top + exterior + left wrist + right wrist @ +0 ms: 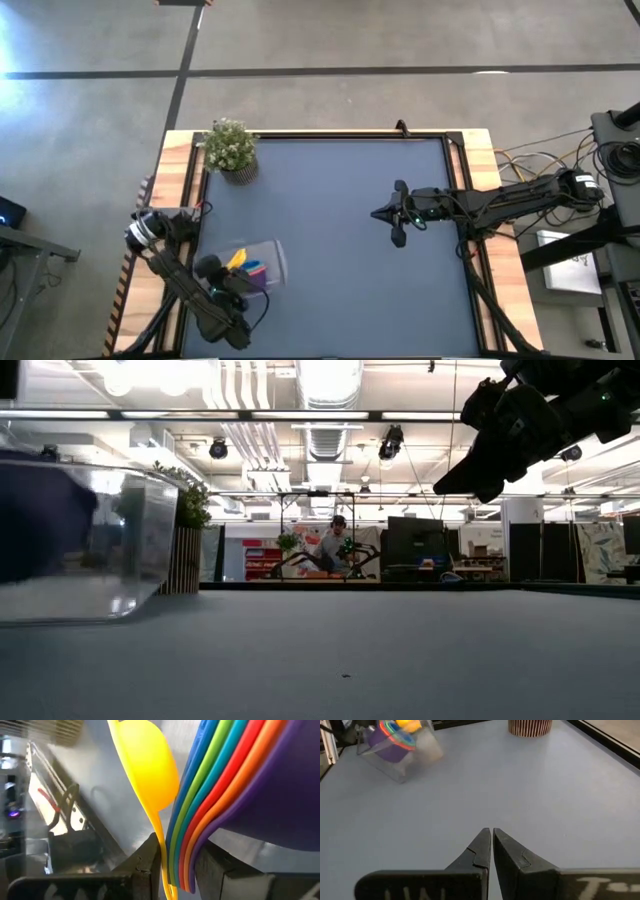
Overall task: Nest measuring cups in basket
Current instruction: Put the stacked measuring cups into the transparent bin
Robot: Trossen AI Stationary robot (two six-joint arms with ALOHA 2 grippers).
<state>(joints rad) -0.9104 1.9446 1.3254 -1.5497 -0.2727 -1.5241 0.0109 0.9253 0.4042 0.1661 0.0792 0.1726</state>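
The basket (268, 262) is sitting near the tabletop's (340, 290) left front corner, holding the nested measuring cups (248, 270), purple outermost, yellow innermost. The left pincer (167, 870) is reaching into it, grasping the cups' bunched handles. The right pincer (491, 840) is hovering clenched over the tabletop's right half, well apart.

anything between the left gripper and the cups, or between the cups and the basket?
Nothing visible. The left gripper is clamped on the handles of the stacked cups, and the high view shows the cups at the basket already. The right gripper waits shut, well off to the side.
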